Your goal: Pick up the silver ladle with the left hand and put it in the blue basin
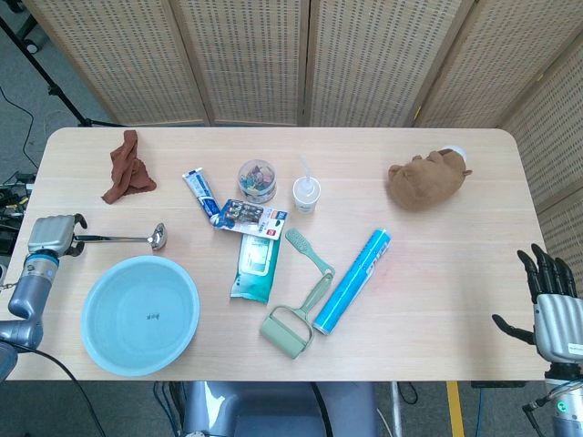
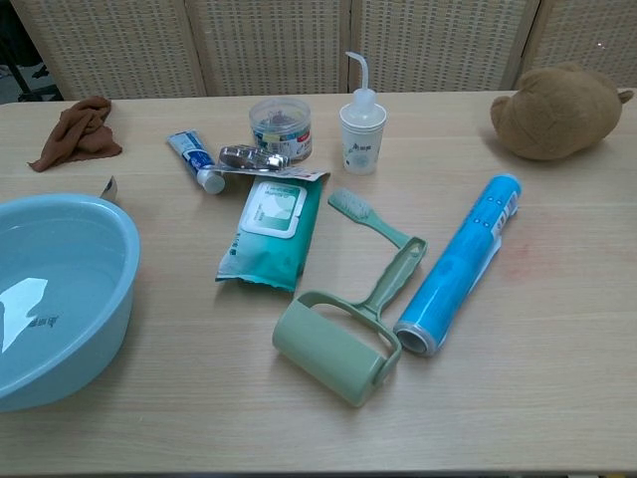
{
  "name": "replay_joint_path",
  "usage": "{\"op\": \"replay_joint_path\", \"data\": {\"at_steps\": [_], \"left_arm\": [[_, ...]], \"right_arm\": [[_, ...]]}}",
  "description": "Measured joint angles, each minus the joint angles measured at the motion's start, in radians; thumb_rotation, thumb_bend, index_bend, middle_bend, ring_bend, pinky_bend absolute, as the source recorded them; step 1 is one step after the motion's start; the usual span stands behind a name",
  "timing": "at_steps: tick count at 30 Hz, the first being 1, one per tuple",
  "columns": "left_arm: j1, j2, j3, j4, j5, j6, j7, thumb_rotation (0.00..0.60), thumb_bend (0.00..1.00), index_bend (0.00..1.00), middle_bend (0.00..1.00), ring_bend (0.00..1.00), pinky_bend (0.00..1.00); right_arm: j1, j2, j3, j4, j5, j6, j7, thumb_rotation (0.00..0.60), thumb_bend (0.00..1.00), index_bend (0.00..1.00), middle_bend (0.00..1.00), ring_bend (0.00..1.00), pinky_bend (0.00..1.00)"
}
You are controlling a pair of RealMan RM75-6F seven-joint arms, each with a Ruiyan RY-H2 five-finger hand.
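Note:
The silver ladle (image 1: 118, 239) lies flat near the table's left edge, handle pointing left, bowl (image 1: 158, 237) to the right. Just in front of it sits the empty blue basin (image 1: 109, 291). My left hand (image 1: 53, 235) is at the ladle's handle end, with dark fingertips showing on either side of the handle and apart. In the chest view only the ladle's bowl tip (image 2: 107, 187) peeks up behind the basin (image 2: 109, 249). My right hand (image 1: 551, 305) hangs off the table's near right corner, fingers spread, holding nothing.
A brown cloth (image 1: 126, 168) lies behind the ladle. Toothpaste (image 1: 200, 193), a jar (image 1: 258, 179), a squeeze bottle (image 1: 307, 193), a wipes pack (image 1: 255, 264), a lint roller (image 1: 291, 328) and a blue tube (image 1: 353, 280) fill the middle. A plush toy (image 1: 426, 180) sits at the far right.

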Motion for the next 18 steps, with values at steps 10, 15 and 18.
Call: {"op": "replay_joint_path", "data": {"at_steps": [10,15,18], "left_arm": [[-0.019,-0.095,0.019,0.137,0.055,-0.007,-0.107,0.6,0.37,0.39,0.93,0.75,0.75],[-0.023,-0.122,0.027,0.179,0.074,-0.006,-0.139,0.6,0.37,0.39,0.93,0.75,0.75],[-0.025,-0.146,0.03,0.215,0.084,-0.005,-0.156,0.6,0.37,0.39,0.93,0.75,0.75]], "right_arm": [[0.003,-0.006,0.003,0.009,0.013,-0.011,-0.002,0.6,0.0,0.0,0.0,0.0,0.0],[0.004,-0.008,0.003,0.009,0.018,-0.014,-0.006,0.6,0.0,0.0,0.0,0.0,0.0],[0.004,-0.008,0.004,0.011,0.021,-0.016,-0.006,0.6,0.0,0.0,0.0,0.0,0.0]]}}
